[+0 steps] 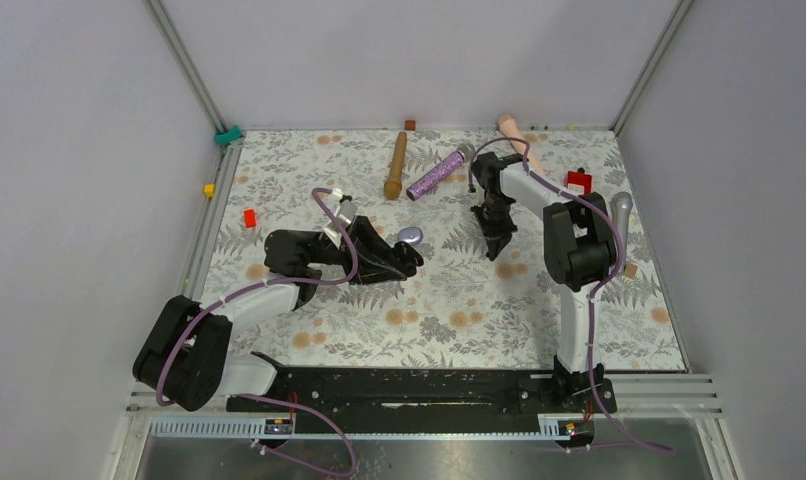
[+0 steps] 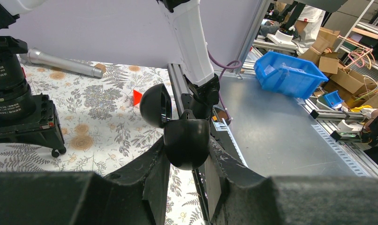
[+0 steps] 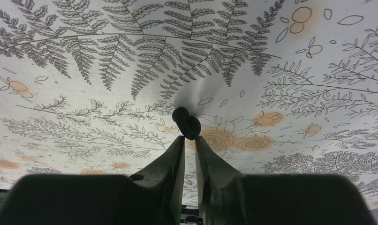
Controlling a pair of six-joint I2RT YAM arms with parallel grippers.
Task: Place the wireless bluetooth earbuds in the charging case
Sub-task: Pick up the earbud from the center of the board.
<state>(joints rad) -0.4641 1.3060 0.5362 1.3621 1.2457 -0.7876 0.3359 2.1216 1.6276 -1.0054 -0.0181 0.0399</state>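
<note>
The charging case (image 2: 187, 143) is a black egg-shaped shell with its lid (image 2: 156, 105) swung open to the left. My left gripper (image 2: 187, 152) is shut on its lower half and holds it above the floral cloth. From above, the case (image 1: 411, 238) shows at the tip of the left gripper (image 1: 404, 255), mid-table. One black earbud (image 3: 187, 123) is pinched at the very tips of my right gripper (image 3: 189, 137), just over the cloth, with its shadow behind it. The right gripper (image 1: 501, 245) points down, to the right of the case. Another earbud sits in the open case.
Microphones lie at the back: a brown one (image 1: 395, 165), a purple glitter one (image 1: 439, 172) and a pink one (image 1: 514, 135); a silver one (image 1: 620, 215) lies at the right edge. Small red blocks (image 1: 249, 217) (image 1: 577, 180) and a yellow block (image 1: 209, 189) sit near the edges. A metal rail (image 1: 419, 385) runs along the front.
</note>
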